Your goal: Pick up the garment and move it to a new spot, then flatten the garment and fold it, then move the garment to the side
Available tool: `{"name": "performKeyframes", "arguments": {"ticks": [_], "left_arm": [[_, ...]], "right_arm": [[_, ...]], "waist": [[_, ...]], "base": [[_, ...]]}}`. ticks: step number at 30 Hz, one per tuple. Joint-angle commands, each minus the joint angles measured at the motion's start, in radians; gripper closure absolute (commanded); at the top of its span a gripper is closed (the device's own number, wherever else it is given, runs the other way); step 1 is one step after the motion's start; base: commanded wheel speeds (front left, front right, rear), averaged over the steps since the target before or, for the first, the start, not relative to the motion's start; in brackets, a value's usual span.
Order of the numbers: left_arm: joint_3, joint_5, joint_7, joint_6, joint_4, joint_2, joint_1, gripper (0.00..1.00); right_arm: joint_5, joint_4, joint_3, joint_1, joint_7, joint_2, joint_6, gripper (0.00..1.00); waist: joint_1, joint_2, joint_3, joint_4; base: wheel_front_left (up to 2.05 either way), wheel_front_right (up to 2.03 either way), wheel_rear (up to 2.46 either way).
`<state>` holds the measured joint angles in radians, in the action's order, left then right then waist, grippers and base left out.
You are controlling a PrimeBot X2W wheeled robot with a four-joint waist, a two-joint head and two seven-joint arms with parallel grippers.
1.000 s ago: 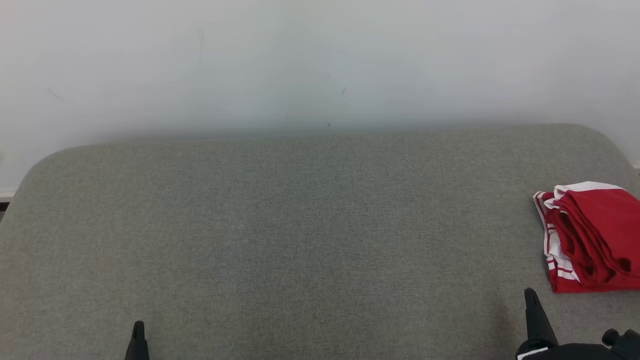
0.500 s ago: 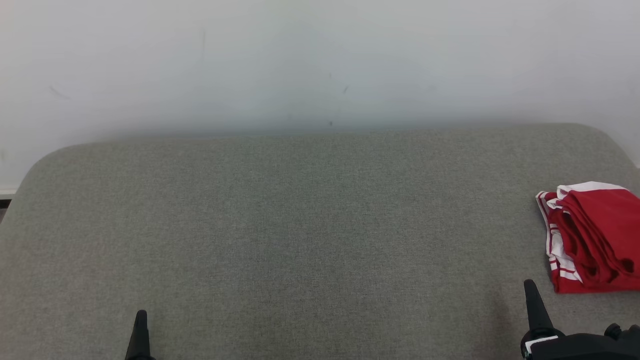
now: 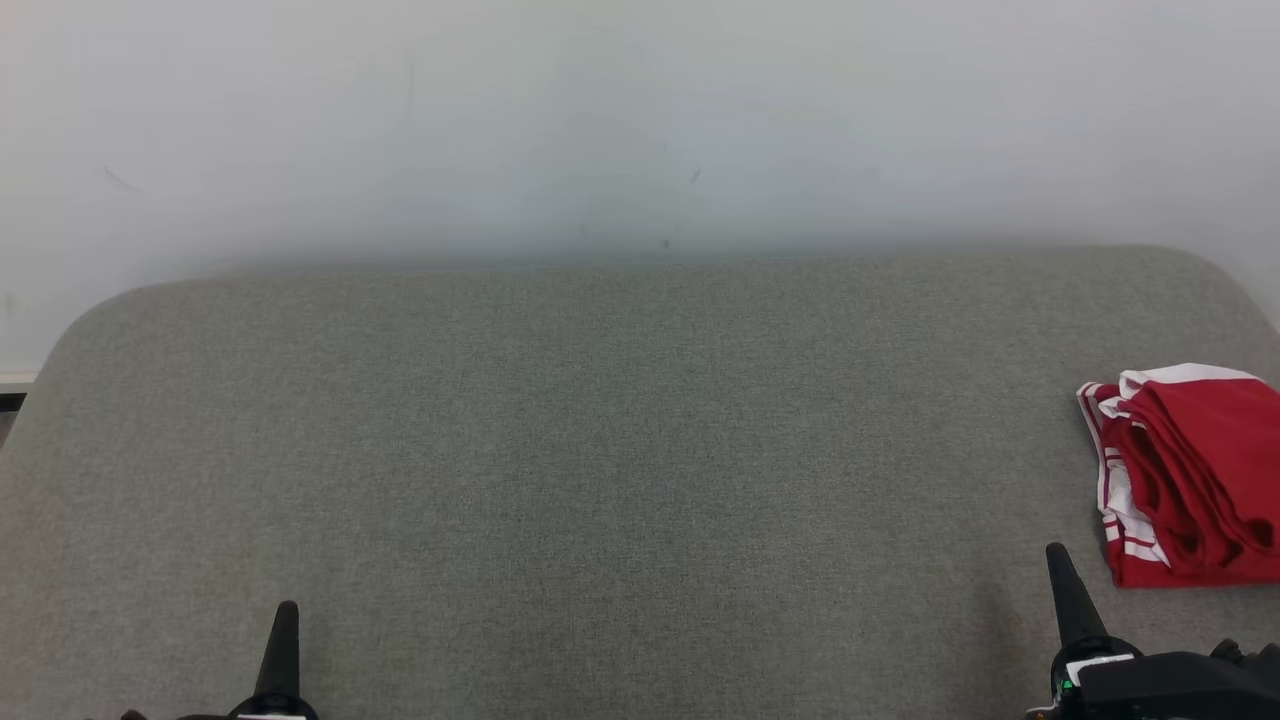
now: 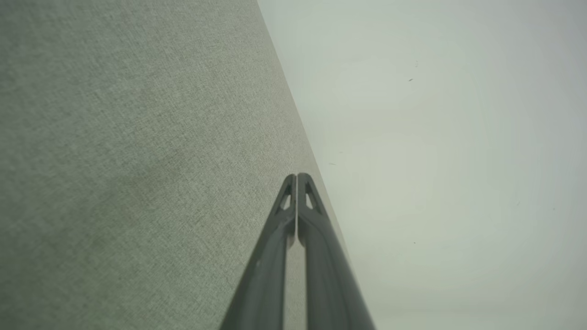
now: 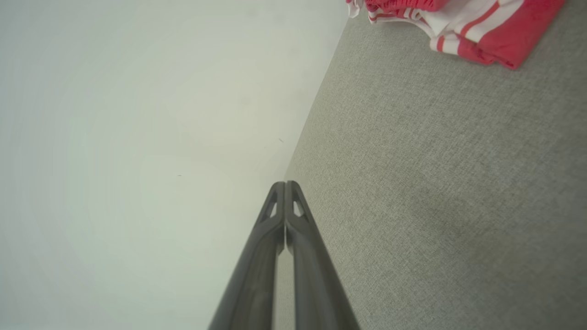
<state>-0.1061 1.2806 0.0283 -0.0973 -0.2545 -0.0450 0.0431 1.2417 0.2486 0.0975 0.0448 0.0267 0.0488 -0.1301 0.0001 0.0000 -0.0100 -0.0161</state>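
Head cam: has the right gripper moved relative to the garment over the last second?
Yes. The right gripper crept forward, up the view: its fingers started level with the garment's near edge and now reach past it.

No writing, label, brand, number or sign could be read in any view. The red garment (image 3: 1200, 470) bore only white stripes, and a small white patch (image 3: 1092, 663) at the base of the right gripper (image 3: 1056, 552) was too small to make out.
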Motion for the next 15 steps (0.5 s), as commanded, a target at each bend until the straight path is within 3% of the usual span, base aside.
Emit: {"name": "performKeyframes", "arguments": {"ticks": [1,15], "left_arm": [[-0.004,0.029,0.007,-0.007,0.009,-0.005,0.021,1.00],[-0.005,0.136,0.034,-0.018,0.010,-0.006,0.039,1.00]], "right_arm": [[0.033,-0.008,0.004,0.017,0.009,0.002,-0.001,1.00],[0.150,-0.008,0.009,0.035,0.036,0.002,-0.001,1.00]], "waist": [[0.0000,0.0000,0.001,0.001],[0.0000,0.0000,0.004,0.005]], "base": [[0.00,0.00,0.00],[0.00,0.00,0.00]]}}
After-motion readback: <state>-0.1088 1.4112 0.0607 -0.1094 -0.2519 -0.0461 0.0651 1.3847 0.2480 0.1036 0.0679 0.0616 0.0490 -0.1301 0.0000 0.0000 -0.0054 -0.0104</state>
